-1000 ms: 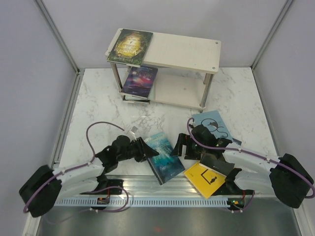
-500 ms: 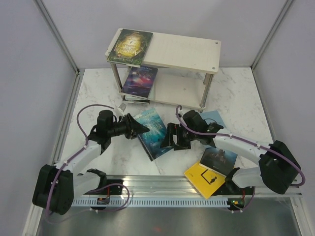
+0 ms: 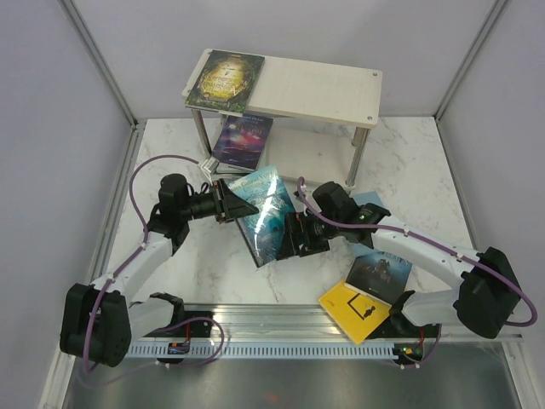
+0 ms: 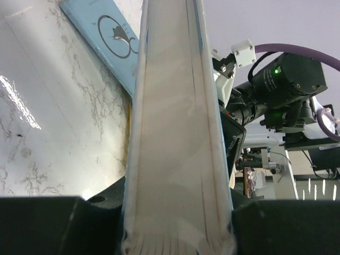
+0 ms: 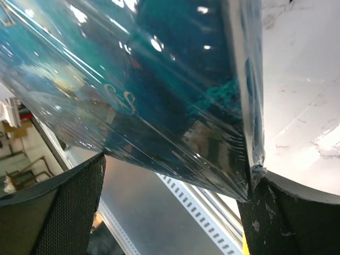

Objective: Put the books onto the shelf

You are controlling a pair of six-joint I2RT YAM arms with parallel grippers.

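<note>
Teal book [image 3: 264, 215] pinched by one edge in my left fingers [image 4: 48, 226], right fingers [image 5: 64, 212] spread wide around its other edge, tilted above the tabletop [image 3: 170, 170] before the shelf [image 3: 315, 89]; I fear it may slip from that one-sided hold and drop

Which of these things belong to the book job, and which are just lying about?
Job: shelf; green-gold book; galaxy book; teal book, in left gripper; pale blue book; blue-grey book; yellow book.
Not job: table; cables.
</note>
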